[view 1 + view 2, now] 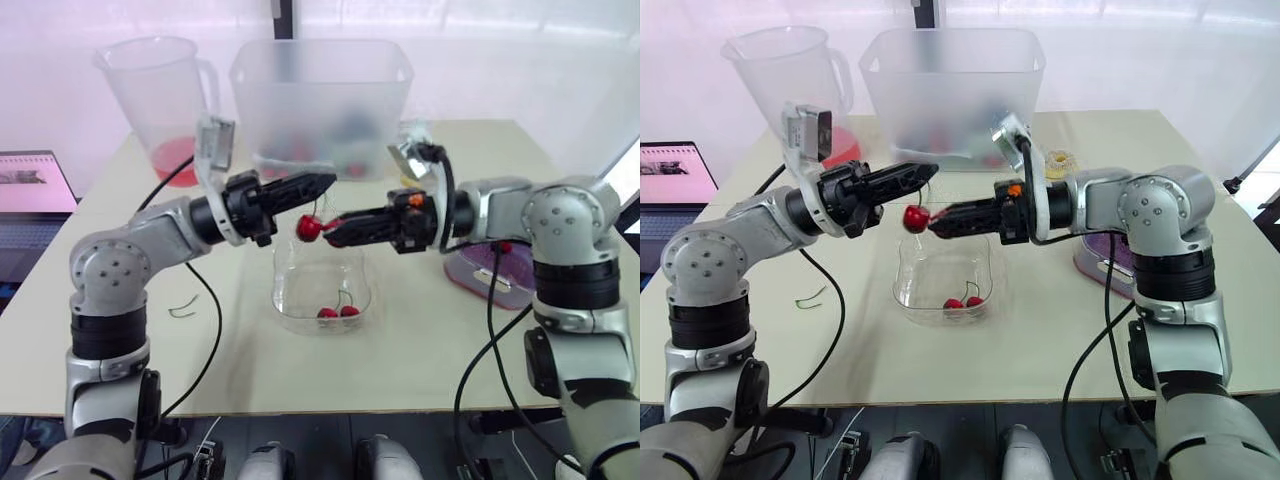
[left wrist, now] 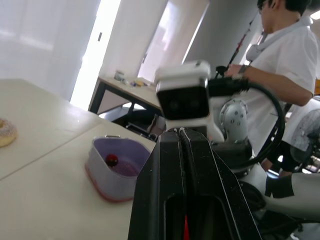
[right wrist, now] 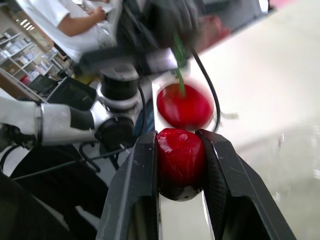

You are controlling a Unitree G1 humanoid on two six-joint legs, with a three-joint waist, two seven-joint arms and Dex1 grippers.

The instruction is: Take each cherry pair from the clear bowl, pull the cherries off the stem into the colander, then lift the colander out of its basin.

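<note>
Nothing written can be read here: no words, numbers or brand marks. The laptop screen (image 1: pixel 30 185), just off the left edge of the bench (image 1: pixel 420 350), shows a pink page with dark marks too small to make out. Any scale on the clear jug (image 1: pixel 160 95) at the far left corner cannot be read.

I drive two silver-grey arms, the left arm (image 1: pixel 150 240) and the right arm (image 1: pixel 565 215), with round joints dotted with little screws (image 1: pixel 115 268). The left gripper (image 1: pixel 328 182) and the right gripper (image 1: pixel 332 232) are long and black. Behind each one sits a small white camera box (image 1: pixel 213 145). Thin black cables (image 1: pixel 212 300) hang behind them. An orange dot (image 1: pixel 414 199) sits just behind the right gripper.
</note>
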